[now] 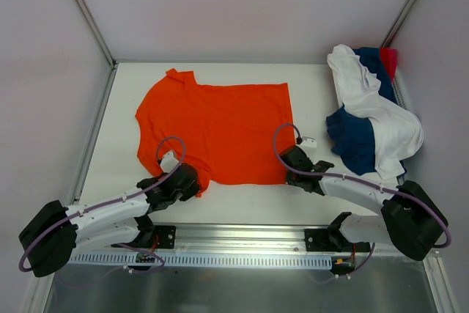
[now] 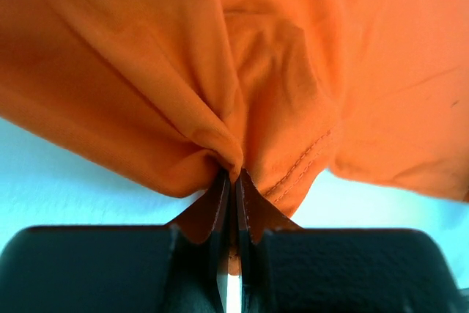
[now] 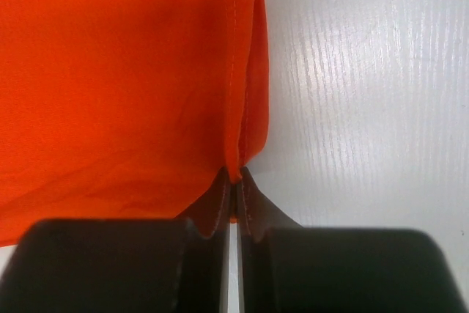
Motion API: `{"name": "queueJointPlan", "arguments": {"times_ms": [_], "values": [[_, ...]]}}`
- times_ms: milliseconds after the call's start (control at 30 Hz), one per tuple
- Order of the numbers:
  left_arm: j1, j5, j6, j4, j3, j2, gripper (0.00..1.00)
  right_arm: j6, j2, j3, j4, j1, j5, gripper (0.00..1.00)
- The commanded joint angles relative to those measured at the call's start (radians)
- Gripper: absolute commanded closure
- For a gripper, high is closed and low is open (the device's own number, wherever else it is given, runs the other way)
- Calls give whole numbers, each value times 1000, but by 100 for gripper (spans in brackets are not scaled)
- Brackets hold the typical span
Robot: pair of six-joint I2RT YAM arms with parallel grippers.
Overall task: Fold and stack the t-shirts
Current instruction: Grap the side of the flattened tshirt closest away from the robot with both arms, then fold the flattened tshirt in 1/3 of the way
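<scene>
Orange cloth lay spread almost flat in the middle of the white counter (image 1: 308,89). This was the orange t-shirt (image 1: 216,130), the one being worked on. The left hand (image 1: 192,185) was clamped tight on the shirt's near left corner. In the left wrist view the cloth was bunched into folds right at the pinch. The right hand (image 1: 287,157) was squeezed closed on the near right corner. In the right wrist view it gripped right on the stitched edge, and bare counter showed just beside it.

On the far right side of the counter sat a loose heap, apart from the orange shirt. A white t-shirt (image 1: 374,111) lay on top of a navy blue t-shirt (image 1: 352,143), and a bit of a red-pink t-shirt (image 1: 389,58) peeked out at the far end. None of them looked folded yet.

The orange shirt looked soft, thin and very light. It would likely sag and droop when lifted and would not hold any shape. It should not break, but a small pinch of cloth might slide out. The stitched edges and corners seemed the best places to hold, since the cloth is thicker there. Holding both near corners looked right for a fold toward the far side. The two hands would need to move together, or the cloth might wrinkle.
</scene>
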State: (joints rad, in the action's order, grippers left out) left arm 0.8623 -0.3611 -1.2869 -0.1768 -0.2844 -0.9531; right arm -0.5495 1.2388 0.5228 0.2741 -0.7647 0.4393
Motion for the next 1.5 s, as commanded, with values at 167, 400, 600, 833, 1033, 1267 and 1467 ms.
{"name": "queueJointPlan", "arguments": {"times_ms": [167, 400, 600, 833, 1033, 1267, 1467], "values": [[-2, 149, 219, -323, -150, 22, 100, -1, -65, 58, 140, -5, 30, 99], [-3, 94, 276, -434, -274, 28, 100, 26, -58, 115, 165, -4, 64, 100], [-12, -19, 297, -532, -321, 51, 100, 62, -38, 189, 186, -2, 96, 99], [-89, -32, 431, -570, -371, 54, 100, 120, -4, 266, 200, 30, 124, 100], [-166, -79, 521, -584, -401, 48, 100, 160, 40, 332, 198, 77, 122, 99], [-209, -130, 558, -581, -484, -62, 100, 197, 102, 393, 198, 122, 110, 99], [-223, -194, 575, -555, -550, -159, 100, 223, 160, 428, 198, 150, 96, 99]]}}
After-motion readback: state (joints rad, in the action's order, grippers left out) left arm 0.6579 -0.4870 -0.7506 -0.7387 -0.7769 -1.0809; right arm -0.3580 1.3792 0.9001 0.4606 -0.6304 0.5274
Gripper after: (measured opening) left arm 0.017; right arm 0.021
